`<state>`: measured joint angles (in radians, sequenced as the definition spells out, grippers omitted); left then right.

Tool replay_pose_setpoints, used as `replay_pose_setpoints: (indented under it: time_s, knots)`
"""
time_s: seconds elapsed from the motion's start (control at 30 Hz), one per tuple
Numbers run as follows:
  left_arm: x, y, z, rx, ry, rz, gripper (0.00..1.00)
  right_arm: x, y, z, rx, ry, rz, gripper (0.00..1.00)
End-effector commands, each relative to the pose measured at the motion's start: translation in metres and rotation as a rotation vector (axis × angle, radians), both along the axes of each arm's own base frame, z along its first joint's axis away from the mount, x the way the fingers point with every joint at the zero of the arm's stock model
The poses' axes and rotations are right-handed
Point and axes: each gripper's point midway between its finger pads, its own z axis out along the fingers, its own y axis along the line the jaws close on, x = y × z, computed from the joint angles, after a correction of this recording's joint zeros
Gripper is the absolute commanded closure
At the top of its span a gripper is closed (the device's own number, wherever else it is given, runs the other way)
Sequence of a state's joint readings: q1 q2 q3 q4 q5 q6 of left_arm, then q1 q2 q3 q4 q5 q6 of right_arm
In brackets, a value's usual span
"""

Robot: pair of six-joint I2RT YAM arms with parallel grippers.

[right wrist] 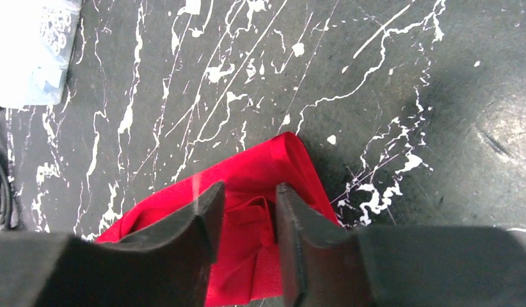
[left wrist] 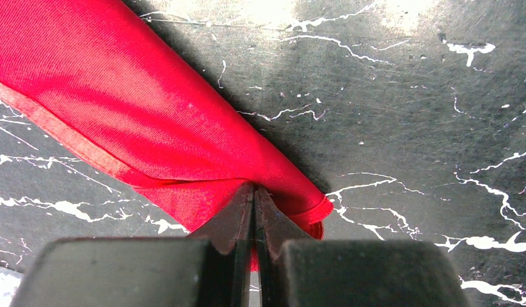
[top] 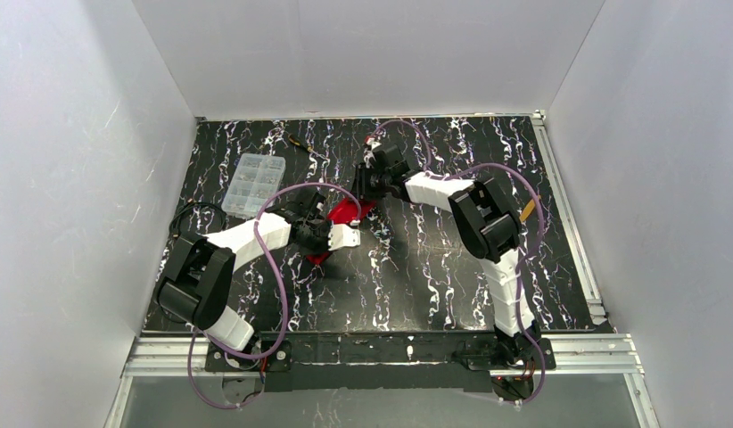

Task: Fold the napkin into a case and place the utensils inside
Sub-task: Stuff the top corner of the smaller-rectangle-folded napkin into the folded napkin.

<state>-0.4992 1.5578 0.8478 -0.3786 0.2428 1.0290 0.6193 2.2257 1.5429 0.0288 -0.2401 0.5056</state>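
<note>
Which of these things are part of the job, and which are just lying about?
Part of the job:
- red napkin
- left gripper, shut and pinching the napkin's edge
- right gripper, open over the napkin

Just lying about:
- clear plastic box
- thin black-and-yellow tool near the far edge

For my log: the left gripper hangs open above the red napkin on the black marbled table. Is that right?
Not quite. The left gripper is not open above the cloth. Its jaws are shut, pinching the red napkin on the black marbled table. The left wrist view shows it.
</note>
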Motion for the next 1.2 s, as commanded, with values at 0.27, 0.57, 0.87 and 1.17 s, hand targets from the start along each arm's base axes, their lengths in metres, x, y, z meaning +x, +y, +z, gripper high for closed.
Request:
replay_pose_setpoints:
  time_s: [0.27, 0.57, 0.87, 1.17]
  knots:
    - [-0.046, 0.017, -0.024, 0.066, 0.171, -0.001, 1.0, 0.029, -0.048, 0.103, 0.051, -0.191, -0.101, 0.14]
    - [-0.044, 0.015, -0.024, 0.058, 0.173, 0.019, 1.0, -0.041, -0.056, 0.135, 0.563, -0.111, 0.01, 0.2]
    - [-0.043, 0.015, -0.023, 0.059, 0.168, 0.031, 1.0, -0.066, -0.017, 0.104, 0.755, 0.049, 0.067, 0.48]
    - [-0.042, 0.014, -0.021, 0.053, 0.163, 0.025, 1.0, -0.071, 0.007, 0.073, 0.712, 0.137, 0.066, 0.58]
